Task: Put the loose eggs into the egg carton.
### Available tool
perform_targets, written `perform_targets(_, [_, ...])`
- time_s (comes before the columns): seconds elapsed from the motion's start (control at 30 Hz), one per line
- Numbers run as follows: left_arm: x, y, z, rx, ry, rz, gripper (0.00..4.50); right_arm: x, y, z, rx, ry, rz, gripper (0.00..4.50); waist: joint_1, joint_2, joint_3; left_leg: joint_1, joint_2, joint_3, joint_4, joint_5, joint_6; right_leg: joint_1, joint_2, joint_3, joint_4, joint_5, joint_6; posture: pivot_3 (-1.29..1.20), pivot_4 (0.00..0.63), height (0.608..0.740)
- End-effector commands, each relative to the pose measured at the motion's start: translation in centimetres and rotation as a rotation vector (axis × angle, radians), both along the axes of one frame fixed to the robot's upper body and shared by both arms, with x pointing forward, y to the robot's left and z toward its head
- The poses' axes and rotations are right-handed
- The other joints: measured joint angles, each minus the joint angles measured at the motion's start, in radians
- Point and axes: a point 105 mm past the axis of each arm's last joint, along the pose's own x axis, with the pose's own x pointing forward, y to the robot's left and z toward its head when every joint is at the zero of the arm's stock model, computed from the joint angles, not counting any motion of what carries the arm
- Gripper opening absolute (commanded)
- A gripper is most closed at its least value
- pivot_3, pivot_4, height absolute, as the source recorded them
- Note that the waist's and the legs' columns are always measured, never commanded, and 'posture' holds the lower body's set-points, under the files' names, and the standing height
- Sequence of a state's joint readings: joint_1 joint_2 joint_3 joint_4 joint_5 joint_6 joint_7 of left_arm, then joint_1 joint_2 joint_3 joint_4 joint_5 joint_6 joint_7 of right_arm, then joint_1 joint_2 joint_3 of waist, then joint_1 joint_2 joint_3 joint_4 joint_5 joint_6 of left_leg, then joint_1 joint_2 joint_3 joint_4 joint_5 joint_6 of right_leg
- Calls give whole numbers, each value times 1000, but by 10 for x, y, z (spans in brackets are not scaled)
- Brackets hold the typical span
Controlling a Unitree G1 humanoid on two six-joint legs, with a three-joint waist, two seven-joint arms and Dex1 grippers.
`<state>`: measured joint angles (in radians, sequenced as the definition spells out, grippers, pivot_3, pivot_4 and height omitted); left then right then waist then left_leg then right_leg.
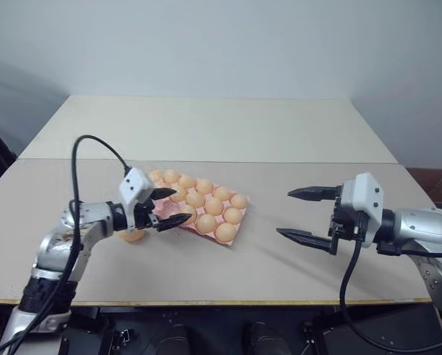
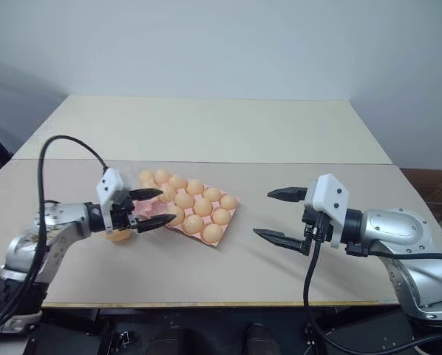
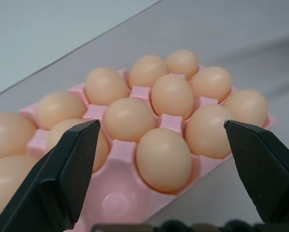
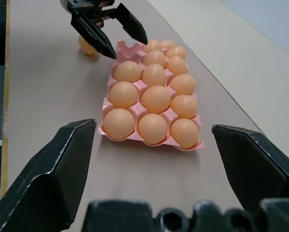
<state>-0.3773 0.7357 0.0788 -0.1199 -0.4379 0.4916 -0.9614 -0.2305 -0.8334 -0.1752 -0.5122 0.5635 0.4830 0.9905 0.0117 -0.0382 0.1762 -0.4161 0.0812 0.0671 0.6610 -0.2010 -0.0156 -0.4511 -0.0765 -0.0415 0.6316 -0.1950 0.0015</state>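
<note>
A pale grey-beige table (image 1: 280, 259) under a white wall carries the flat pink moulded egg carton (image 1: 232, 239), left of centre and nearly full of eggs. One loose orange-tan egg (image 4: 85, 47) lies just left of it. The left gripper (image 1: 169, 206) gapes empty at the carton's left end; the right gripper (image 1: 304, 215) hangs wide open, well apart.

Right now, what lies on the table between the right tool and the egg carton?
Nothing: in the left eye view, bare table runs from the open right tool to the egg carton.
</note>
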Motion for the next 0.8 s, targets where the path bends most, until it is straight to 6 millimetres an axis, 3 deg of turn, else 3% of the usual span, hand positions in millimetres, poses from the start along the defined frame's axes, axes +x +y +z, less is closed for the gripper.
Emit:
perform_targets(0.03, [-13,19,30,6,-109,1,4471,-2,0,12,9,-57,17,4500,-2,0,0,0,0,0,0,0,0,0,0,0,0,0,0,0,150,740])
perform_targets(0.23, [-50,63,44,62,-109,55,4471,-3,-4,10,-1,-46,35,4500,-5,0,0,0,1,1,0,0,0,-1,0,0,0,0,0,0,150,740])
perform_targets(0.4, [-82,86,44,79,-66,122,4471,-4,-11,9,-3,-33,43,4500,0,0,0,0,1,2,0,0,0,-2,-1,0,-1,-2,-3,0,150,740])
perform_targets(0.5, [-93,94,45,65,-57,156,4471,-2,-14,8,-6,-27,43,4500,4,0,0,0,1,2,0,0,0,-2,-1,0,0,-4,-6,0,150,740])
perform_targets(0.8, [-100,95,42,52,-48,206,4471,-2,-18,8,-18,-27,44,4500,1,0,0,0,1,3,0,0,0,-2,-1,1,-1,-4,-6,0,150,740])
